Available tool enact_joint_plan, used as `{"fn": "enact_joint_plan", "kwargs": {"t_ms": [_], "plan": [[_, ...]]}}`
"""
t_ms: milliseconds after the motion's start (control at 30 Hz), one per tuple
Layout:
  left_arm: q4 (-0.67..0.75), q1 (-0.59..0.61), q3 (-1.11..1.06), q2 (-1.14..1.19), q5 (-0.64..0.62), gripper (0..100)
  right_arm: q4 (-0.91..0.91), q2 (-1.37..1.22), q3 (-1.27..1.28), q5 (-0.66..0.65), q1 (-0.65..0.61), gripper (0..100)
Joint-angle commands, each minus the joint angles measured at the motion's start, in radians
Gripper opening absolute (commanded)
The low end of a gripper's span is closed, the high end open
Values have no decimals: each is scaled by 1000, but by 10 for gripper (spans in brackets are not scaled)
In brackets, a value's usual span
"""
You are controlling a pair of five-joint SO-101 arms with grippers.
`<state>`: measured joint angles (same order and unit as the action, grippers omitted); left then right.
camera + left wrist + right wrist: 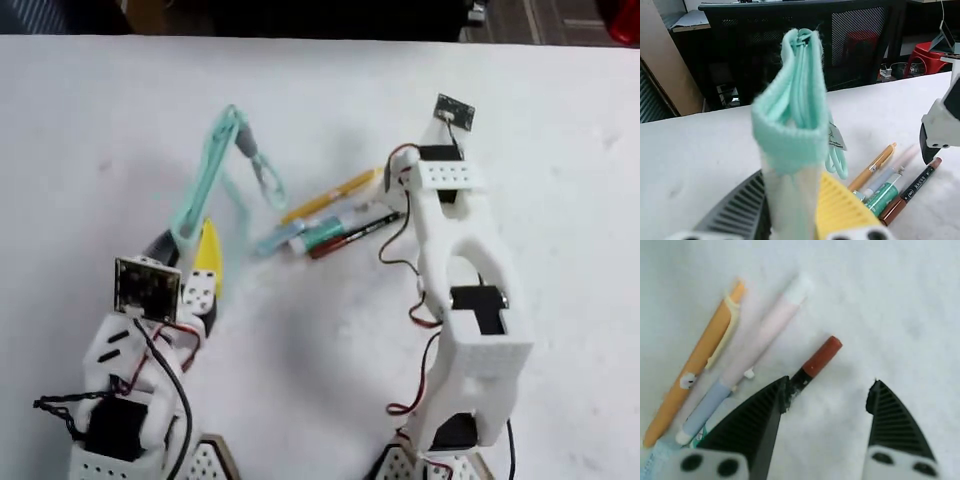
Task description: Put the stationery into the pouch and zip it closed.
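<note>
The left gripper (790, 215) is closed on one end of the mint-green fabric pouch (790, 110), which is clamped between a grey finger (735, 210) and a yellow finger (840, 210). The pouch extends away from the gripper above the white desk (560, 150). A mint-green cord loop (265, 180) hangs from the pouch.

The right gripper (830, 390) is wide open and holds nothing. It sits over the desk at the cap end of the dark red pen (822, 355), and one black finger (755, 425) overlaps the pen barrel.

Beside the dark red pen, close together on the desk between the two arms, lie:
- a pink-and-blue pen (765, 325)
- an orange pen (700, 355)
- a green-labelled marker (322, 234)
</note>
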<state>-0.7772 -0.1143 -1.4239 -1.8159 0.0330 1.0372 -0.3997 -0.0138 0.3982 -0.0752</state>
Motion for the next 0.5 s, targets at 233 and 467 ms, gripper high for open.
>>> {"fn": "enact_joint_plan", "kwargs": {"t_ms": [233, 467], "plan": [[34, 8, 9, -13, -6, 23, -76, -87, -28, 25, -16, 230], [34, 8, 9, -13, -8, 23, 7, -185, -152, 25, -16, 183]]}}
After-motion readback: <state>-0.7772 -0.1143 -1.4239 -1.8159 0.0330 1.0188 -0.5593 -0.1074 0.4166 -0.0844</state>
